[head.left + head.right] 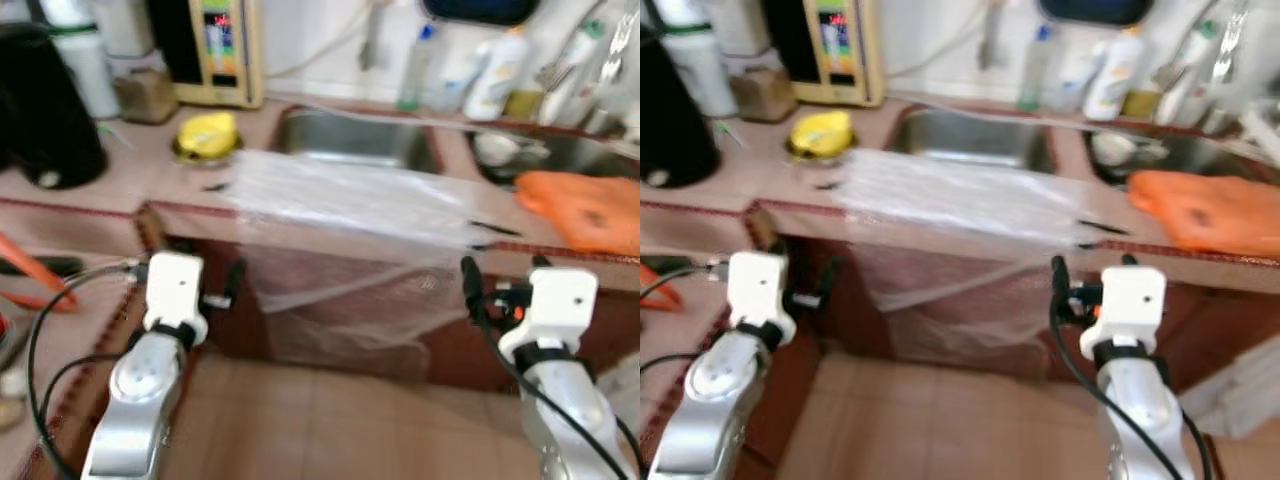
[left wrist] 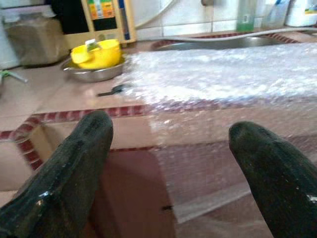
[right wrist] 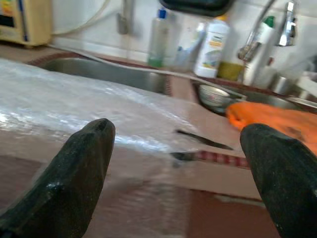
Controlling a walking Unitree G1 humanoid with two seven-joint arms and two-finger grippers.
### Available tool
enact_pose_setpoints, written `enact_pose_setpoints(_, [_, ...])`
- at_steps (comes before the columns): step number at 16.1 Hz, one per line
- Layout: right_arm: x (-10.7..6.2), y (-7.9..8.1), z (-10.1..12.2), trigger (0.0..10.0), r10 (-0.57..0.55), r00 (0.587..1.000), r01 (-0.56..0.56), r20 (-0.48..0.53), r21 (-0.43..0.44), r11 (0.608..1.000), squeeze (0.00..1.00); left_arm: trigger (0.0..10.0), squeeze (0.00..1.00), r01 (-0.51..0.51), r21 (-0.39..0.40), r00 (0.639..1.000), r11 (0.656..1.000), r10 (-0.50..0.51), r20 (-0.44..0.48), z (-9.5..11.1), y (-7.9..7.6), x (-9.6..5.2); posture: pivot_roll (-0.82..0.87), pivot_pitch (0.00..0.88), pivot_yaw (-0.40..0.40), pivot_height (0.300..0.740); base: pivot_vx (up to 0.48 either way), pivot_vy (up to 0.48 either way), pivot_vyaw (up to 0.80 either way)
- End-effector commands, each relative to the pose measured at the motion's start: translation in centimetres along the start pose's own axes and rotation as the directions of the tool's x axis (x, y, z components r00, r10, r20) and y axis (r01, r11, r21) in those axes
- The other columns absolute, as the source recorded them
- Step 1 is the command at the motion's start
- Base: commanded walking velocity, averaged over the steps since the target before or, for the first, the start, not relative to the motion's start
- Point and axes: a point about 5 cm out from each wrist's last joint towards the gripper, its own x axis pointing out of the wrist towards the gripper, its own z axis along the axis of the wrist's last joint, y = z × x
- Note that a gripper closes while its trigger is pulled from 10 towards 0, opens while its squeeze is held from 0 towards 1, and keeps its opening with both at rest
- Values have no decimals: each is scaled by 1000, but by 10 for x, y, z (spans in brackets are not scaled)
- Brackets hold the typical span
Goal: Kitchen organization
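A sheet of clear bubble wrap (image 1: pixel 350 200) lies over the tiled counter (image 1: pixel 110 200) in front of the sink (image 1: pixel 350 135) and hangs down past the counter's front edge. My left gripper (image 2: pixel 171 129) is open and empty, held slightly higher than the counter edge near the sheet's left end. At about the same height near the sheet's right end, my right gripper (image 3: pixel 179 129) is also open with nothing between its fingers. Neither gripper touches the bubble wrap (image 3: pixel 74 104).
A yellow bowl (image 1: pixel 207 133) in a steel dish sits left of the sink. An orange bag (image 1: pixel 585 210) lies on the counter at the right. A black kettle (image 1: pixel 40 110) stands far left, bottles (image 1: pixel 495 75) behind the sink. Tiled floor (image 1: pixel 330 420) lies below.
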Motion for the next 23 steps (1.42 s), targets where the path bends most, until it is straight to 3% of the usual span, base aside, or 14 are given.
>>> enact_pose_setpoints(1, [2, 4, 4, 10000, 16, 1000, -16, 14, 6, 1000, 0, 10000, 0, -50, 32, 999, 998, 50, -4, -2, 8, 0, -27, 39, -43, 740, 0, 0, 0])
enact_pose_setpoints(3, [3, 8, 8, 10000, 33, 999, -33, 32, 2, 999, 0, 10000, 0, -158, 75, 987, 985, 158, 10, 1, 22, 0, -24, 43, -37, 740, 0, 0, 0])
enact_pose_setpoints(4, [4, 10, 10, 10000, 35, 999, -35, 41, 4, 999, 0, 10000, 0, -152, 57, 988, 987, 151, 9, 2, 23, 0, -20, 47, -33, 740, 0, 0, 0])
enact_pose_setpoints(7, [4, 12, 14, 10000, 34, 998, -36, 54, 26, 999, 0, 10000, 0, -92, 80, 995, 993, 89, 35, 7, 18, 1, -20, 56, -26, 740, 0, 0, 0])
enact_pose_setpoints(15, [8, 13, 32, 10000, 22, 993, -24, 118, 8, 1000, 0, 10000, 0, 22, -46, 996, 999, -18, 84, 23, 3, 6, -12, 63, -37, 740, 0, 0, 0])
enact_pose_setpoints(19, [10, 8, 40, 10000, -7, 989, 9, 149, -12, 1000, 0, 10000, 0, 88, -28, 987, 996, -84, 136, 33, -6, 7, -15, 63, -42, 740, 0, 0, 0])
enact_pose_setpoints(23, [10, 11, 37, 10000, 8, 991, -6, 132, -19, 1000, 0, 10000, 0, 115, -53, 979, 992, -104, 172, 43, -2, 15, -16, 61, -54, 740, 0, 0, 0])
